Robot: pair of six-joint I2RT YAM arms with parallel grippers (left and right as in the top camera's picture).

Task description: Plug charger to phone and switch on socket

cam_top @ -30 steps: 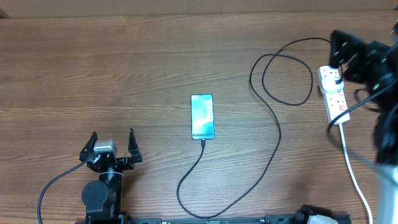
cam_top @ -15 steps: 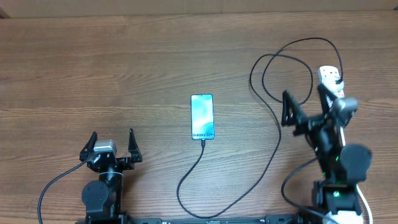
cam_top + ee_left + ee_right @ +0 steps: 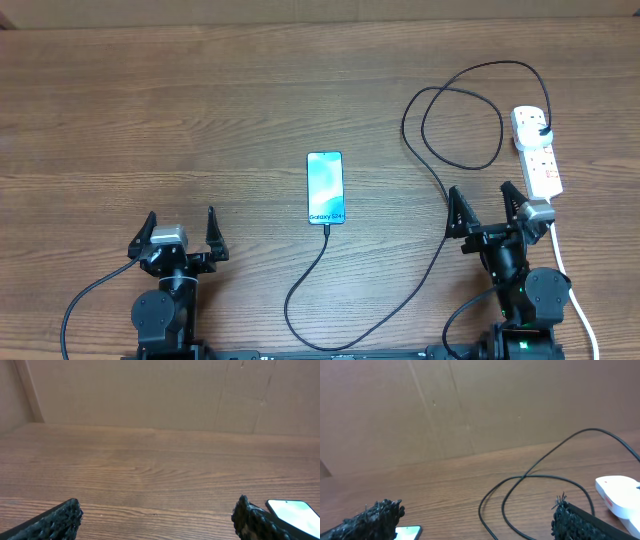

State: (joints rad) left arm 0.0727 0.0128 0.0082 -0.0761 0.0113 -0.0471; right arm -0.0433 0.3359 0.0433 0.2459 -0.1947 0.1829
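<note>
Overhead view, nearest first: both arms sit drawn in at the near edge of the desk (image 3: 200, 100). The left tool (image 3: 181, 214) and the right tool (image 3: 479, 188) each have their jaws spread fully wide, with nothing between them. Neither touches any of the task's things. I judge this as a parked pose, out of the way rather than lined up for a grasp.

Just beyond them, the charger (image 3: 500, 65) runs in a slack curve along the desk. Its connector tip (image 3: 326, 231) meets the near short edge of the phone (image 3: 325, 187) and looks seated there. The phone lies flat near the middle of the desk, screen up and lit pale cyan. Its short edge faces the arms, which suits a cable coming in from that side.

Farther right, the cable loops over itself and ends in the black plug (image 3: 543, 128). The plug stands in the far end of the socket (image 3: 537, 150), a white strip lying flat beside the right arm. The slack suggests nothing is pulling on either end.

On writing, "Galaxy" can be read at the screen's near end, and the characters after it are too small to be sure of. The socket's red marks are not legible, so I cannot tell whether the switch is on.

The right wrist view shows the cable loop and the socket's rounded end, and the left wrist view shows a corner of the phone.
</note>
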